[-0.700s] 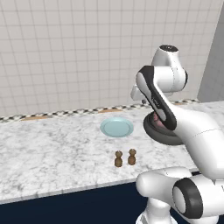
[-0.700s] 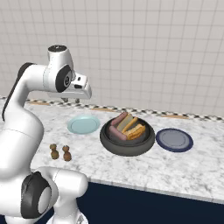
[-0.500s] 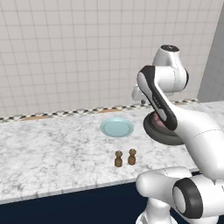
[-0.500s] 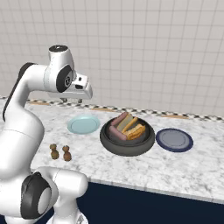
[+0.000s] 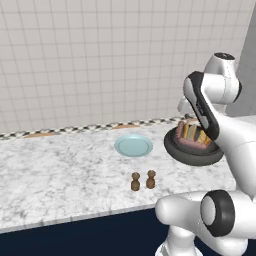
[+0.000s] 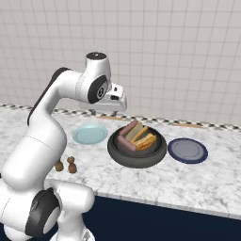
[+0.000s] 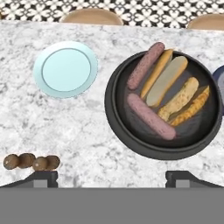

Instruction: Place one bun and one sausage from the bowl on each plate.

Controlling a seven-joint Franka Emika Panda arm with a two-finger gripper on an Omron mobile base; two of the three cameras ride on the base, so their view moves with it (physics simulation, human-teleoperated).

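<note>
Hand view, tool (image 7: 111, 177) spread wide above bowl (image 7: 114, 114), two sausages (image 7: 150, 116) beside buns (image 7: 178, 99), navy plate (image 6: 188, 150) in right base view

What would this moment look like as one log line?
tool: open, above counter | bowl: buns and sausages inside | teal plate: bare | navy plate: bare

The navy plate (image 7: 220, 75) is cut off at the hand view's right edge — the arm hides part of the bowl (image 5: 192, 153).
</note>
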